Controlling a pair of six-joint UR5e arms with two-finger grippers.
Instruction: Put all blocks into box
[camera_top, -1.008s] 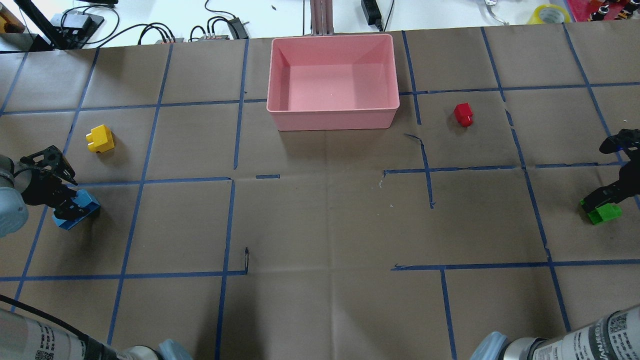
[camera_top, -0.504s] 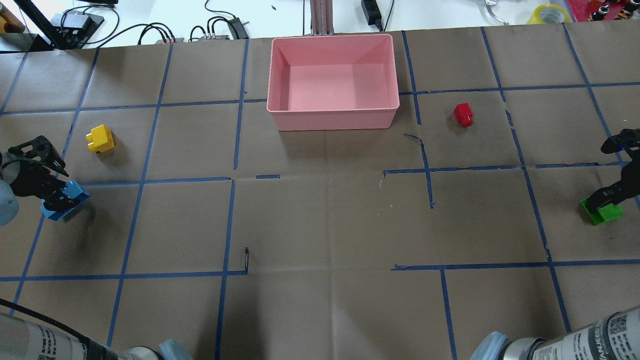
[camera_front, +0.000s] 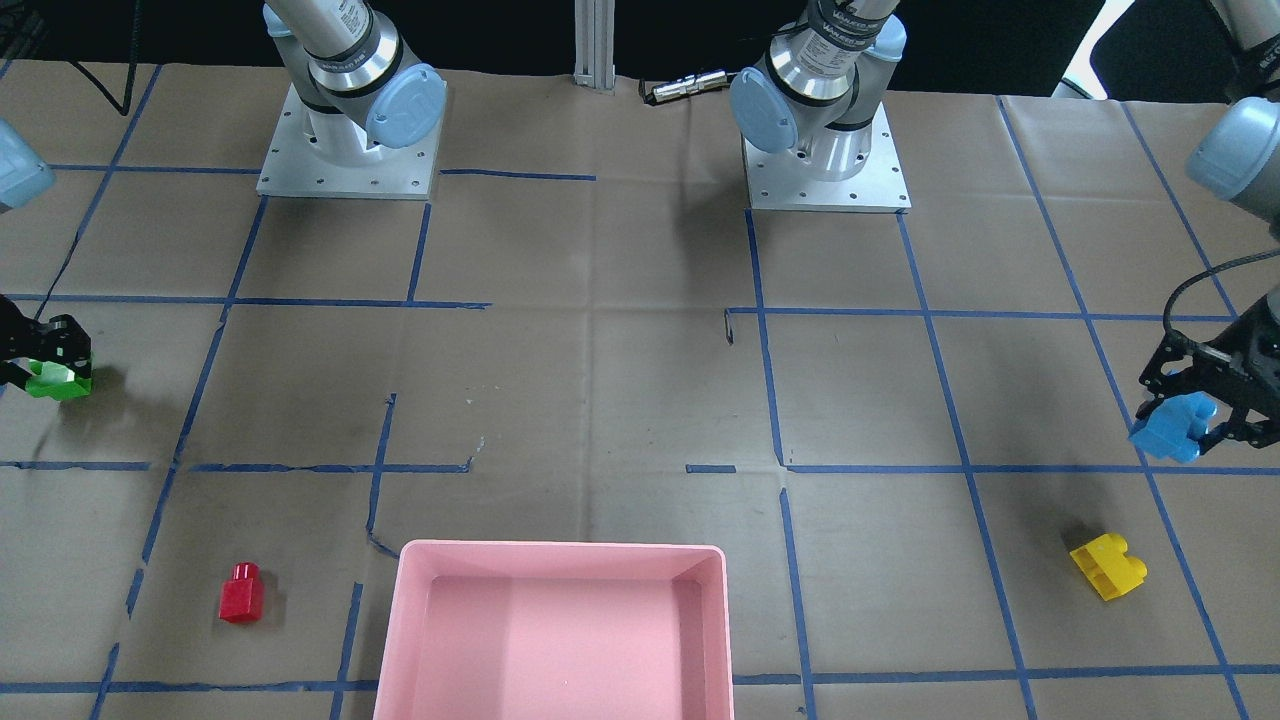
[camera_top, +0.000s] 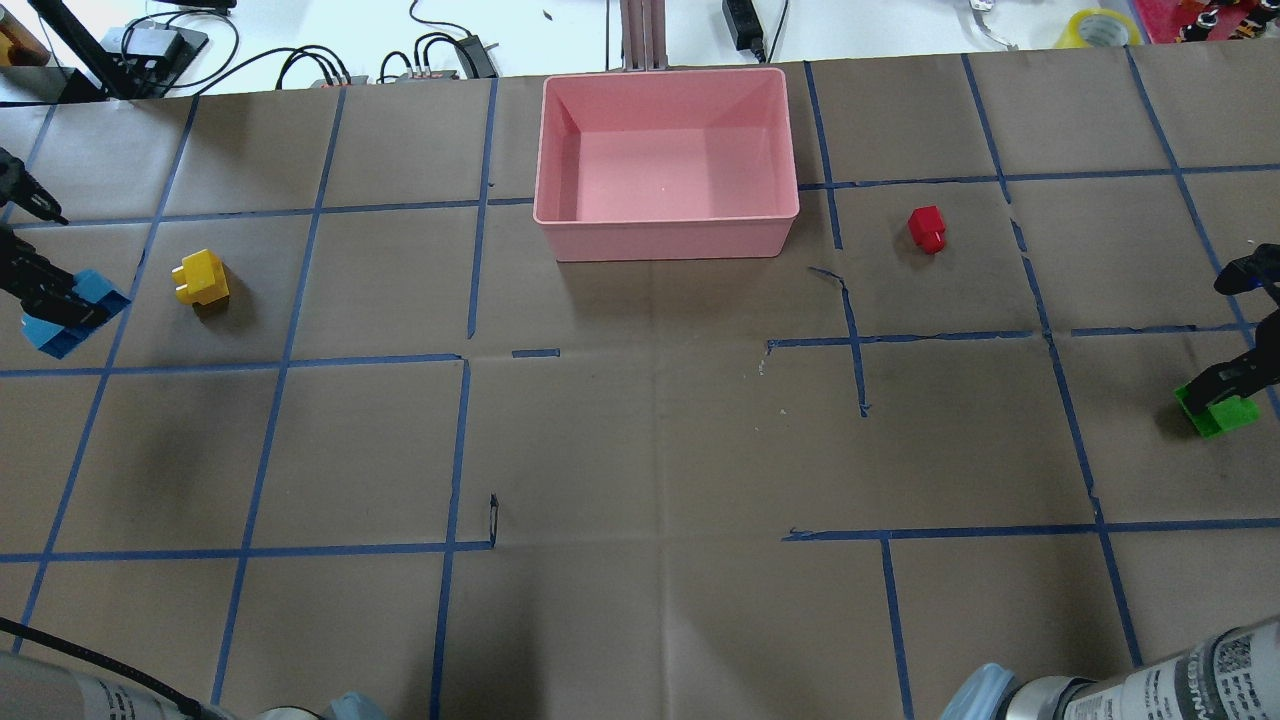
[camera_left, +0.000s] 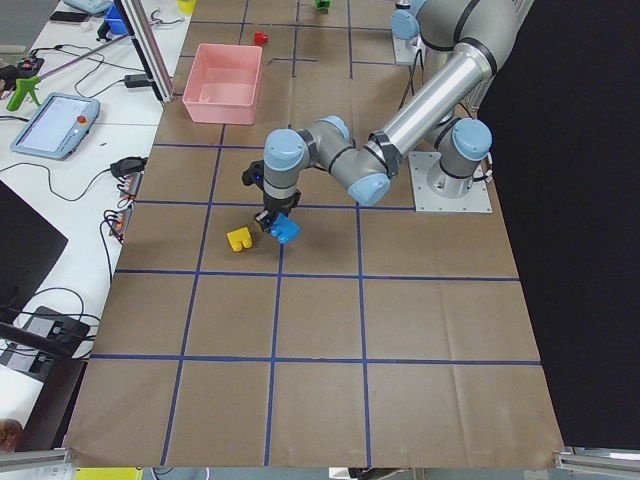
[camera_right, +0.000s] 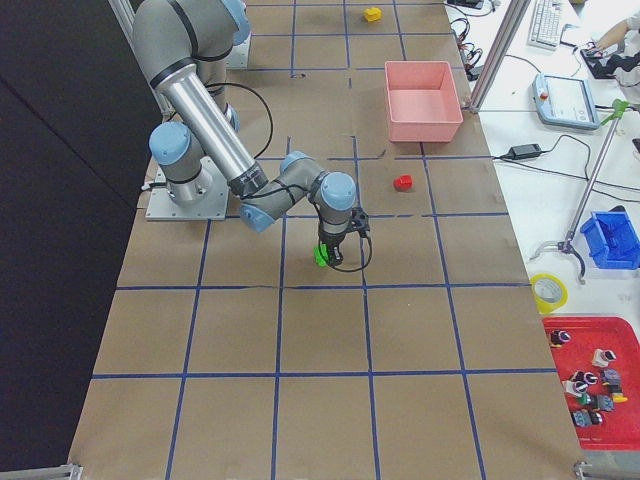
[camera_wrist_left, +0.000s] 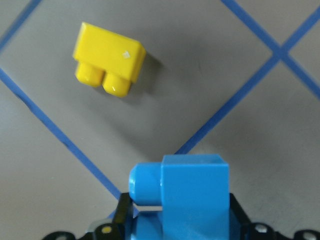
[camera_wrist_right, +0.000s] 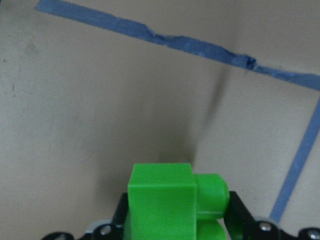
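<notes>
Nothing reads cleanly for me. Far behind the right gripper (camera_top: 1215, 395), the right arm's sleeve (camera_top: 1185, 675) carries a square code patch and a line of lettering, too small to make out. The left arm's sleeve (camera_top: 90, 690), far behind the left gripper (camera_top: 55, 305), shows print I cannot read either.

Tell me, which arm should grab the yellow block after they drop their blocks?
Left, probably. The left gripper, holding the blue block, hangs right beside the yellow block. The right gripper, holding the green block, is across the table, nearer the red block.
</notes>
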